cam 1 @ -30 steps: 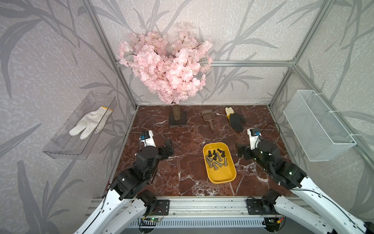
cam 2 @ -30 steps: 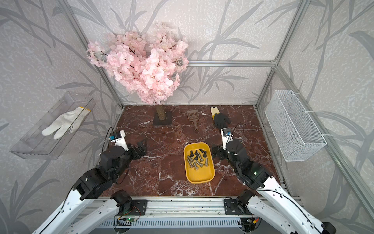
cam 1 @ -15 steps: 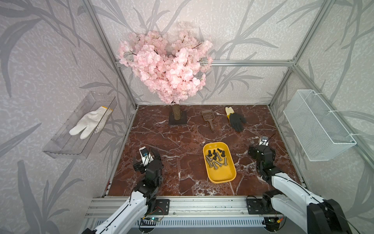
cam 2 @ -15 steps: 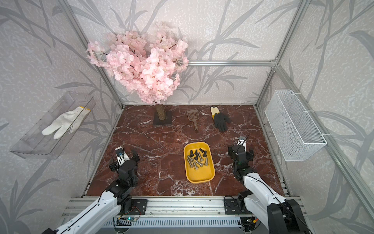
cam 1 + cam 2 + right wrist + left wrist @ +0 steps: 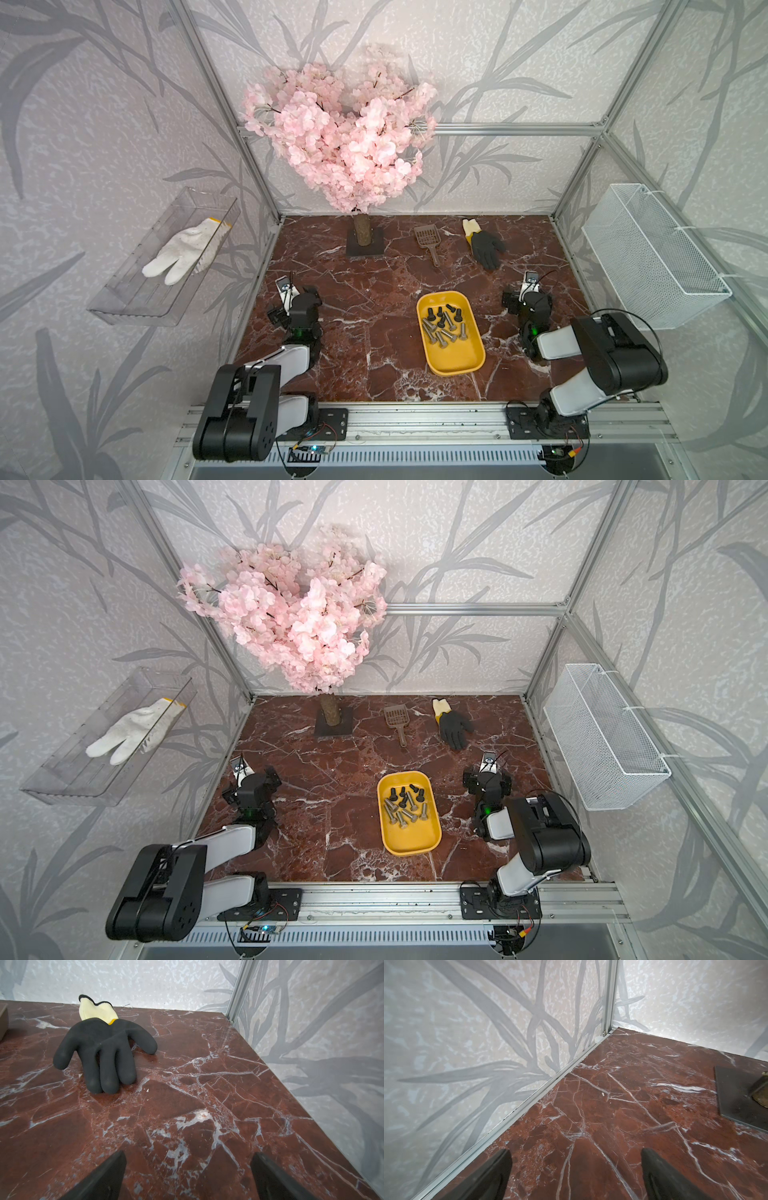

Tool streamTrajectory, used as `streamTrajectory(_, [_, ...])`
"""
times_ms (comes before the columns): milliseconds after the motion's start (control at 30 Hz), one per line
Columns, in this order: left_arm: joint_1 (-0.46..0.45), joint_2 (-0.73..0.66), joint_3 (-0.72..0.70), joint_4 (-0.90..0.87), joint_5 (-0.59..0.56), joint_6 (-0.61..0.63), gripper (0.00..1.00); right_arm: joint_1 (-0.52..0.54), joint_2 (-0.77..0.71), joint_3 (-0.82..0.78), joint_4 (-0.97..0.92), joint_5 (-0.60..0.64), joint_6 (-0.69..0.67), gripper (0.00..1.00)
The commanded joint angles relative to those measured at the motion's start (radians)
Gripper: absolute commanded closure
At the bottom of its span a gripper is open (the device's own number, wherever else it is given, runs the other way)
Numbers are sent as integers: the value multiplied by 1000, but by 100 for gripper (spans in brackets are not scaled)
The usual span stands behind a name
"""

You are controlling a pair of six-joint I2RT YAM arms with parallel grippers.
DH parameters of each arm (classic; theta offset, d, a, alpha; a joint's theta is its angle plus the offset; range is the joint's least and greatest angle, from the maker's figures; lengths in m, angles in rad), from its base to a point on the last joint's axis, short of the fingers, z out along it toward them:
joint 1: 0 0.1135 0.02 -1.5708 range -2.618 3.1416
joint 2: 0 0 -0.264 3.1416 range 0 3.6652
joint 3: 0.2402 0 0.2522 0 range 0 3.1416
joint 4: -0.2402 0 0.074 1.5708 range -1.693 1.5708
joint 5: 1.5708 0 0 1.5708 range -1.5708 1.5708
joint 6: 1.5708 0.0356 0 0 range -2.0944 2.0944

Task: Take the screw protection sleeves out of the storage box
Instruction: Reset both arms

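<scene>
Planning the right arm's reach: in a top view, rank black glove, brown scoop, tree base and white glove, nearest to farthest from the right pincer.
1. Black glove, just behind the right pincer.
2. Brown scoop, back centre.
3. Tree base, back left.
4. White glove, wall bin, far left.

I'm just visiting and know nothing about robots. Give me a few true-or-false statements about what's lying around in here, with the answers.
1. The black sleeves lie in the yellow tray among silver bolts. True.
2. The white glove lies on the tabletop. False: the white glove lies in the clear bin on the wall; the black glove is on the tabletop.
3. A brown scoop lies between the tree base and the black glove. True.
4. The wire basket holds bolts. False: nothing shows in the wire basket.
5. Both arms' jaws stand open, holding nothing. True.
</scene>
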Motion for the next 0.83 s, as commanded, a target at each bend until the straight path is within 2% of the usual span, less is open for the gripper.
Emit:
streamTrajectory(0, [24,67,17,132,117,-35,0,-18,-15,58,17,-41,10,1])
streamTrajectory(67, [24,115,42,147,140,-22,0,-30,-2,89,-22,-57,14,1])
streamTrajectory(133, [23,129,103,45,197,4,0,-42,-11,99,-56,-71,30,1])
streamTrajectory(200, [20,163,125,39,257,36,0,-45,-9,97,-50,-75,28,1])
streamTrajectory(233, [20,191,130,59,261,36,0,-45,-9,98,-51,-75,28,1])
streamTrajectory(300, [-7,293,113,236,243,97,0,-46,-10,97,-50,-76,29,1])
streamTrajectory(367, [-4,226,150,39,246,60,0,-46,-9,97,-50,-76,28,1])
streamTrajectory(433, [-4,275,117,198,244,79,0,-46,-10,96,-48,-75,28,1])
streamTrajectory(467, [-4,278,115,199,244,81,0,-46,-10,95,-48,-75,28,1])
streamTrajectory(533, [-4,233,149,57,244,61,0,-46,-9,95,-48,-75,27,1])
streamTrajectory(600, [-3,258,130,145,243,74,0,-45,-9,95,-47,-75,27,1])
streamTrajectory(700, [-4,235,143,77,246,63,0,-46,-10,98,-54,-76,30,1])
streamTrajectory(800, [-3,238,142,85,246,64,0,-46,-9,97,-53,-77,30,1])
